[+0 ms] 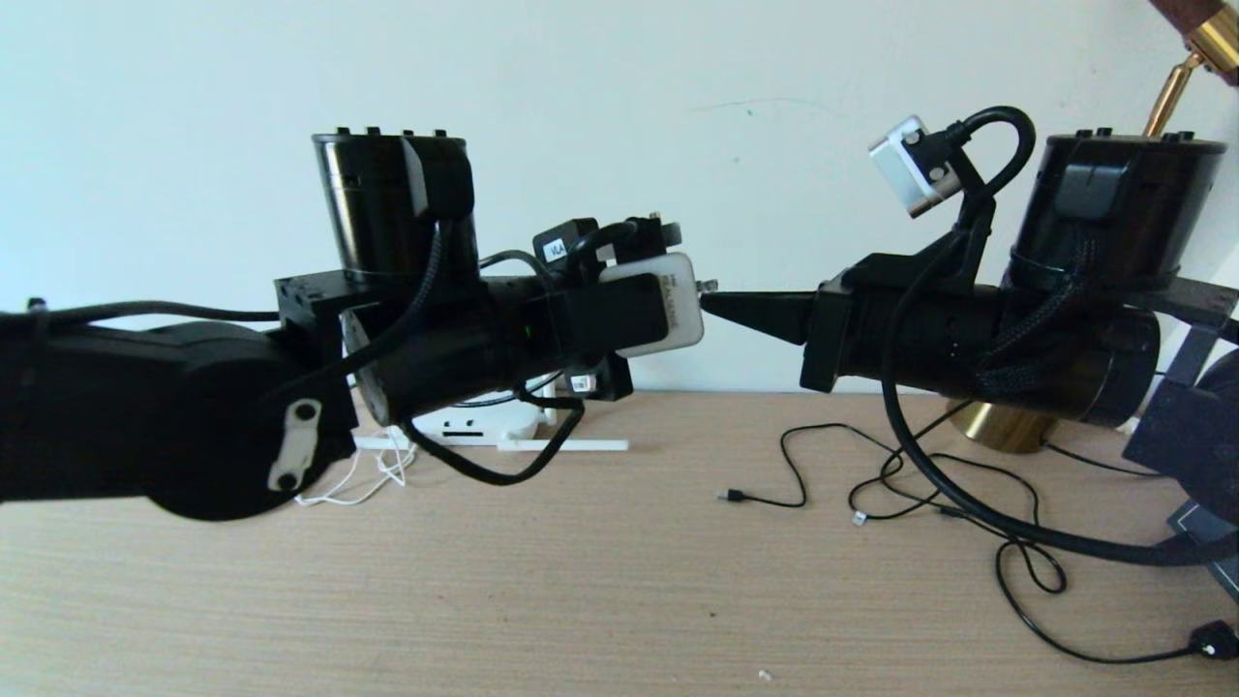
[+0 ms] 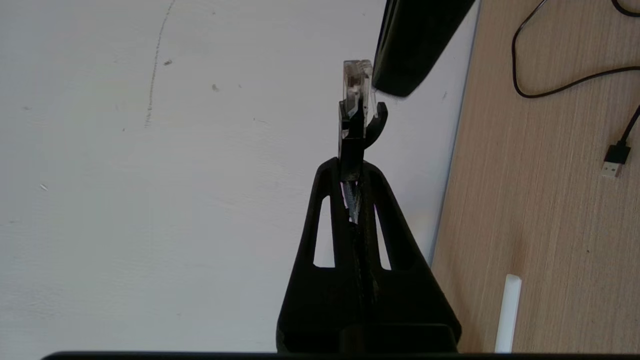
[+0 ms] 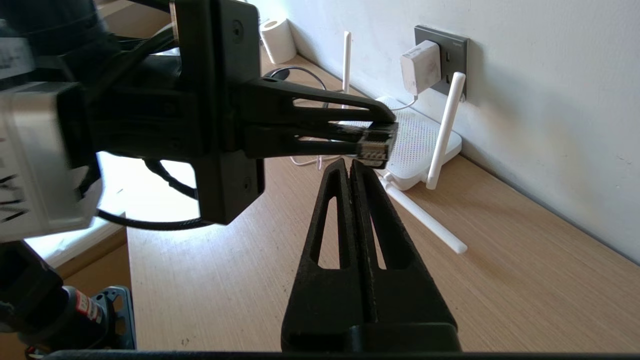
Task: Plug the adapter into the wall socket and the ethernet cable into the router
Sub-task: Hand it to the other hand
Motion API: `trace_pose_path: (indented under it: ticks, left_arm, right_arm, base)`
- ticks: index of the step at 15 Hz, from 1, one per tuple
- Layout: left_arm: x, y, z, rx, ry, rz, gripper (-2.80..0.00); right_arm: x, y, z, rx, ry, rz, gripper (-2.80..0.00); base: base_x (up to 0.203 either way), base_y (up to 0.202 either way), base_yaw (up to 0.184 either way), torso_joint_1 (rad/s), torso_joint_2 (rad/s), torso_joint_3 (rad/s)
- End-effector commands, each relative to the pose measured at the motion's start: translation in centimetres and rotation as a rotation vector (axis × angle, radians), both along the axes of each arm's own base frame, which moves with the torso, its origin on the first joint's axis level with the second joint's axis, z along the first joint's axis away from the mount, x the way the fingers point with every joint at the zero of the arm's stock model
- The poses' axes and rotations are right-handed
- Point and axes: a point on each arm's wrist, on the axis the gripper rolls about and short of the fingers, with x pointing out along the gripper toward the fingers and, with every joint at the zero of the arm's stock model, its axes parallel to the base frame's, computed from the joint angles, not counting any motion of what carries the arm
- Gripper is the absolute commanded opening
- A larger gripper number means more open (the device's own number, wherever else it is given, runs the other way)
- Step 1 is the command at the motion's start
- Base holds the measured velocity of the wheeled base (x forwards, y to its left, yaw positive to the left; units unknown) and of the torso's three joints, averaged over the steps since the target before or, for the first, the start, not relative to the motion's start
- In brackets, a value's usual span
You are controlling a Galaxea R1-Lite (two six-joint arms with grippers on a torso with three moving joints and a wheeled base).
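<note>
My left gripper [image 2: 354,167] is shut on the ethernet cable's plug [image 2: 357,82], whose clear tip sticks out past the fingertips, held above the table in front of the wall. The same plug [image 3: 376,146] shows in the right wrist view, just above the tip of my right gripper [image 3: 349,166], which is shut and empty and points at the left one. In the head view the two tips [image 1: 711,300] almost meet. The white adapter [image 3: 420,60] sits in the dark grey wall socket [image 3: 452,47]. The white router [image 3: 425,142] lies flat below it against the wall.
Loose black cables [image 1: 929,494] sprawl over the wooden table to the right, one ending in a USB plug [image 2: 614,162]. A brass lamp base [image 1: 1007,426] stands at the back right. A white roll [image 3: 277,37] stands beyond the router. One router antenna [image 3: 427,220] lies on the table.
</note>
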Motion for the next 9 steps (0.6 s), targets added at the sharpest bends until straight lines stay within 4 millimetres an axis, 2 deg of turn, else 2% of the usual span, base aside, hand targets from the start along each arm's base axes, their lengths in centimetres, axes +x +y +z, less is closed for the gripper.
trace_pose_path:
  ticks: [1, 2, 3, 4, 9]
  left_arm:
    - [-0.01, 0.03, 0.00, 0.004, -0.006, -0.001, -2.80]
    - [0.01, 0.05, 0.01, 0.003, -0.007, 0.000, -2.80]
    - [0.03, -0.01, 0.11, -0.001, -0.010, -0.002, -2.80]
    - [0.01, -0.03, 0.11, 0.000, -0.011, -0.003, -2.80]
    - [-0.01, -0.05, 0.07, 0.001, -0.009, -0.006, -2.80]
  right_arm:
    - [-0.33, -0.22, 0.21, 0.005, -0.007, 0.002, -2.80]
    - [-0.56, -0.40, 0.14, 0.003, -0.006, 0.000, -2.80]
    - [-0.81, -0.57, 0.19, 0.003, -0.008, -0.001, -1.34]
    - [-0.88, -0.64, 0.27, 0.005, -0.010, -0.011, 0.00]
    - [-0.65, -0.55, 0.40, 0.008, -0.012, -0.032, 0.00]
  base:
    - [0.000, 0.000, 0.000, 0.000, 0.00, 0.000]
    - [0.000, 0.000, 0.000, 0.000, 0.00, 0.000]
    - [0.000, 0.000, 0.000, 0.000, 0.00, 0.000]
    - [0.000, 0.000, 0.000, 0.000, 0.00, 0.000]
    - [0.000, 0.000, 0.000, 0.000, 0.00, 0.000]
